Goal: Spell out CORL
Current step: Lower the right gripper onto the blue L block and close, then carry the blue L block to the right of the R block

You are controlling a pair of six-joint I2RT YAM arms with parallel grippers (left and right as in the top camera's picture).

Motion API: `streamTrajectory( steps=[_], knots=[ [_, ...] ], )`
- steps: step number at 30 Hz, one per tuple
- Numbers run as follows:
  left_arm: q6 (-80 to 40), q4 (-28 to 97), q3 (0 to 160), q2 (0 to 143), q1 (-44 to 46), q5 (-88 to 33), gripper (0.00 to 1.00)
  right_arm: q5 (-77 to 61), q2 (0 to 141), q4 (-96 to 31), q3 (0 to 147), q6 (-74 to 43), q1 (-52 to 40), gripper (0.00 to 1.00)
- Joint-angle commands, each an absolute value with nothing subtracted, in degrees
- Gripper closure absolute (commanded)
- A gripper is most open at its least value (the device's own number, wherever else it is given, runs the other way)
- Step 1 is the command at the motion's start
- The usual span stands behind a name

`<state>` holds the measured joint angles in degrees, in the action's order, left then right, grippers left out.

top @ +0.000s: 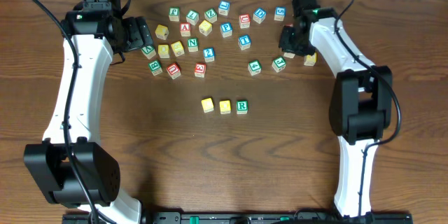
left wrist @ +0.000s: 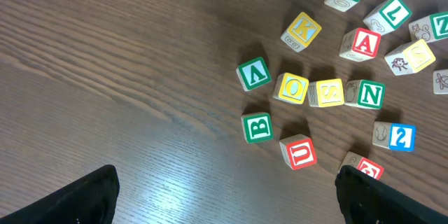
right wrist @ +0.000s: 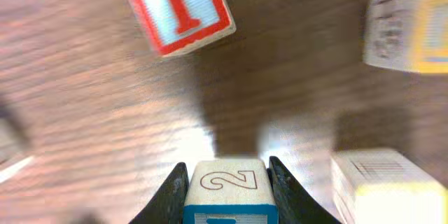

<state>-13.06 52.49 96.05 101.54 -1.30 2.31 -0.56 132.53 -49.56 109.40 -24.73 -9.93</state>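
Observation:
Three blocks stand in a row at the table's middle: a yellow block (top: 208, 104), a second yellow block (top: 225, 106) and a green R block (top: 241, 106). My right gripper (right wrist: 227, 185) is shut on a block (right wrist: 227, 182) with an outlined 2 on its side and a blue top face; in the overhead view it (top: 289, 42) is at the right end of the block cluster. My left gripper (left wrist: 231, 203) is open and empty above bare wood, left of the cluster (top: 142, 36). A green L block (left wrist: 387, 14) lies at the top right of the left wrist view.
Loose letter blocks lie scattered at the back: green V (left wrist: 253, 74), yellow O (left wrist: 291, 88), yellow S (left wrist: 327, 92), green N (left wrist: 365, 94), green B (left wrist: 257, 127), red U (left wrist: 298, 152). A red I block (right wrist: 178, 10) and yellow-faced blocks (right wrist: 409, 31) lie near the right gripper.

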Motion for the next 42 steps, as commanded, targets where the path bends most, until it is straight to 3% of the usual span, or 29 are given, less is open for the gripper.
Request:
streamTrajectory(
  steps=[1, 17, 32, 42],
  knots=[
    [-12.3, 52.6, 96.4, 101.5, -1.5, 3.1, 0.03, -1.0, 124.4, -51.9, 109.6, -23.0, -10.2, 0.82],
    [-12.3, 52.6, 96.4, 101.5, -1.5, 3.0, 0.03, -0.1, 117.3, -68.9, 108.1, -19.4, -16.6, 0.83],
    [-12.3, 52.7, 96.4, 101.5, -1.5, 3.0, 0.03, -0.1, 117.3, -61.5, 92.7, -19.6, -25.6, 0.81],
    [-13.0, 52.9, 96.4, 101.5, -1.5, 3.0, 0.03, -0.6, 117.3, -56.0, 86.4, -22.0, -26.7, 0.80]
  ],
)
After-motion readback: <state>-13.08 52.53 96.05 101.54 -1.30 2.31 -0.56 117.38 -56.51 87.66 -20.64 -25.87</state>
